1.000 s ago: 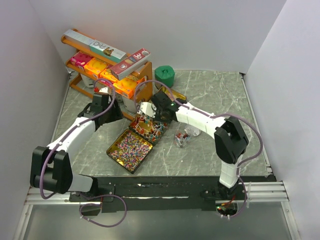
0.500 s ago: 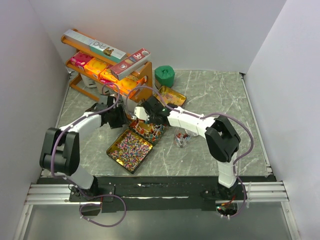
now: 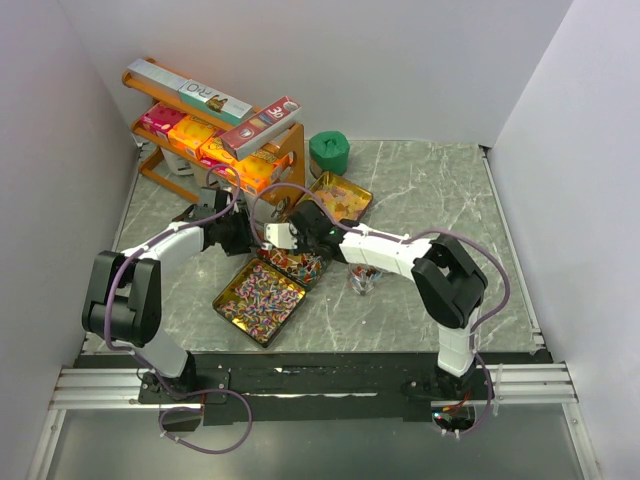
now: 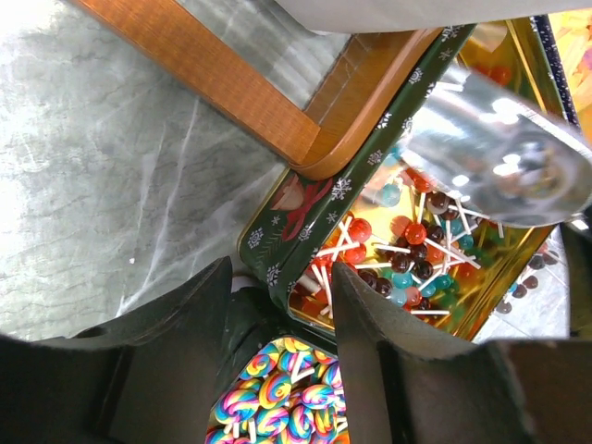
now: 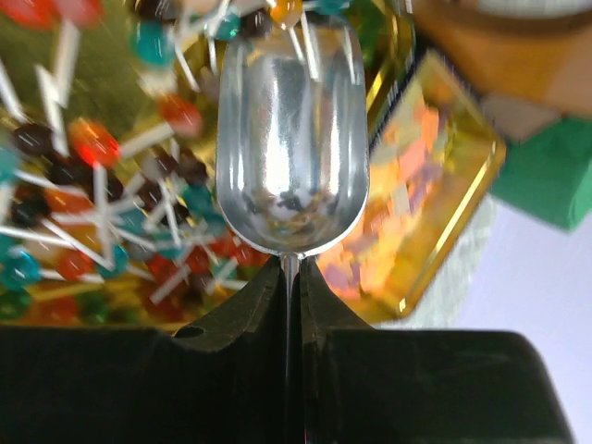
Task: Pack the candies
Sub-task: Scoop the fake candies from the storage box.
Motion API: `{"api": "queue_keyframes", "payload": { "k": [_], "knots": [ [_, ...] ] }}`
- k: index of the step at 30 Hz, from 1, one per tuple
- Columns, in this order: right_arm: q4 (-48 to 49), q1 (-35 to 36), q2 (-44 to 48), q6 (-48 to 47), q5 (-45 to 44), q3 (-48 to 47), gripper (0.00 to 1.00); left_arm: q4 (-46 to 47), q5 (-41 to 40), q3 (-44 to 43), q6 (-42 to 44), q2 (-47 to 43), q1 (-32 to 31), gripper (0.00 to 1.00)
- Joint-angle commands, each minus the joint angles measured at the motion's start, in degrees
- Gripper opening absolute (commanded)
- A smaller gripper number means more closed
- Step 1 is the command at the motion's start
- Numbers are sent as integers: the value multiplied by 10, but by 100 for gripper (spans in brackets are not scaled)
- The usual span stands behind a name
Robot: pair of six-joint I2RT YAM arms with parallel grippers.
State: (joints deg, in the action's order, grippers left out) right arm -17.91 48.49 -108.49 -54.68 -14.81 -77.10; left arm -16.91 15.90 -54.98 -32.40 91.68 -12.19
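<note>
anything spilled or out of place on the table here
Yes. A small cluster of candies lies in clear plastic on the table, just right of the middle tin instead of inside one. Nothing else stands out.

Bright, even light from above; sharp glare on the metal scoop [image 5: 291, 139], while the candies [image 5: 92, 143] beneath it smear into blur
</note>
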Motion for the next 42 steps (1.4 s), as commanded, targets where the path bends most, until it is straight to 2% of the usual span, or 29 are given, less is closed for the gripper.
{"api": "queue_keyframes", "payload": {
  "k": [1, 10, 15, 21, 34, 42],
  "knots": [
    [9, 12, 27, -13, 93, 20, 0, 22, 18, -7, -1, -1, 1, 51],
    [31, 20, 32, -22, 79, 64, 0, 22, 22, -4, 1, 5, 1, 42],
    [93, 13, 35, -33, -19, 97, 0, 24, 27, -4, 5, 7, 1, 43],
    [87, -3, 35, -10, -41, 57, 0, 24, 28, -5, 10, 5, 1, 47],
    [5, -9, 118, -84, 80, 147, 0, 22, 28, -7, 16, 11, -1, 43],
    [-48, -4, 58, -48, 104, 82, 0, 22, 26, -5, 15, 8, -2, 39]
  ]
}}
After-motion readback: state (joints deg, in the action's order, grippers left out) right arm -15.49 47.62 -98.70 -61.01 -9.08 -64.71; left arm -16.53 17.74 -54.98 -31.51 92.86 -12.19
